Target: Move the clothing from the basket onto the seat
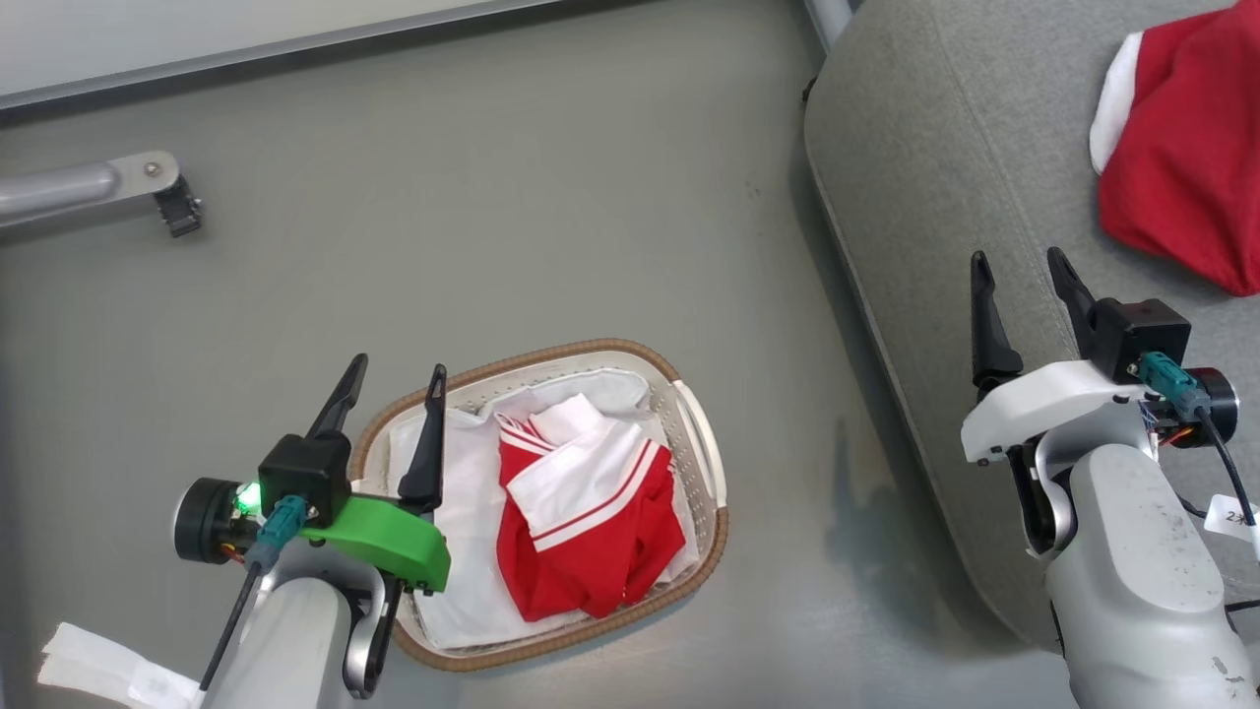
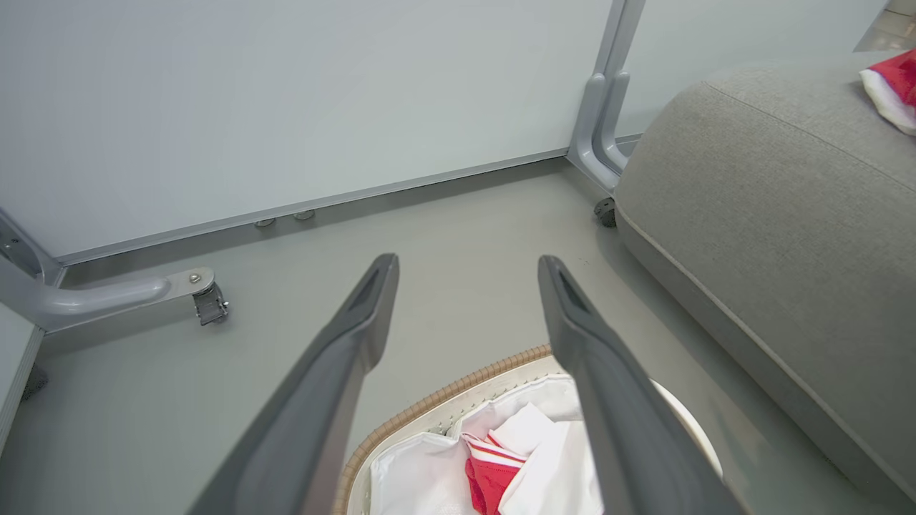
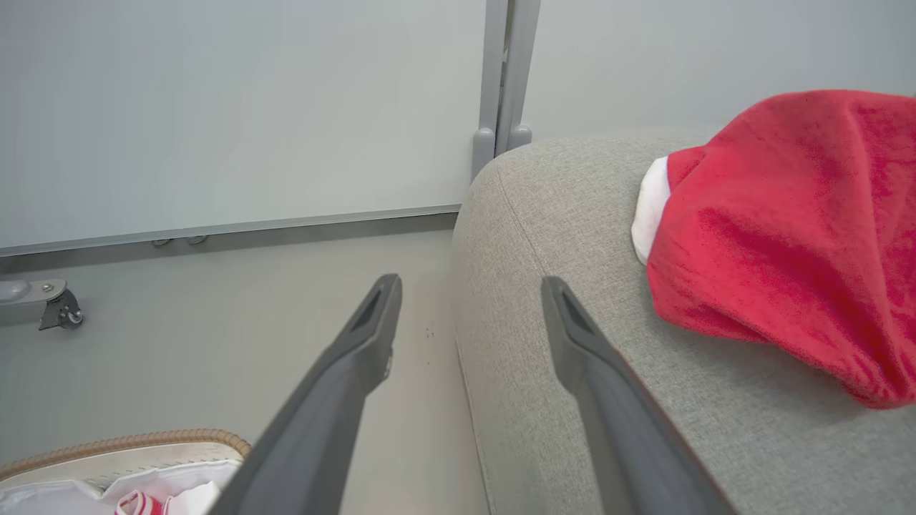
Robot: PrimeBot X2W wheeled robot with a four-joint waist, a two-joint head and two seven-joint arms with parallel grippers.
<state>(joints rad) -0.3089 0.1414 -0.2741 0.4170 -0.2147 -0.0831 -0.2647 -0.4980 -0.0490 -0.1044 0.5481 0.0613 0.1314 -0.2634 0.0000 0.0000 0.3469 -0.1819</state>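
A red garment with white stripes lies folded in the white basket with its brown rim, on the floor. My left gripper hangs open over the basket's left rim, nothing between its fingers; the left wrist view looks down past them at the basket and the red garment. Another red garment with white trim rests on the grey seat at the right. My right gripper stands open and empty above the seat's near edge, left of that garment.
A white liner covers the basket's inside. A metal frame leg with a caster sits on the floor at the far left, and a second frame post stands by the seat's far corner. A pale wall panel closes the back.
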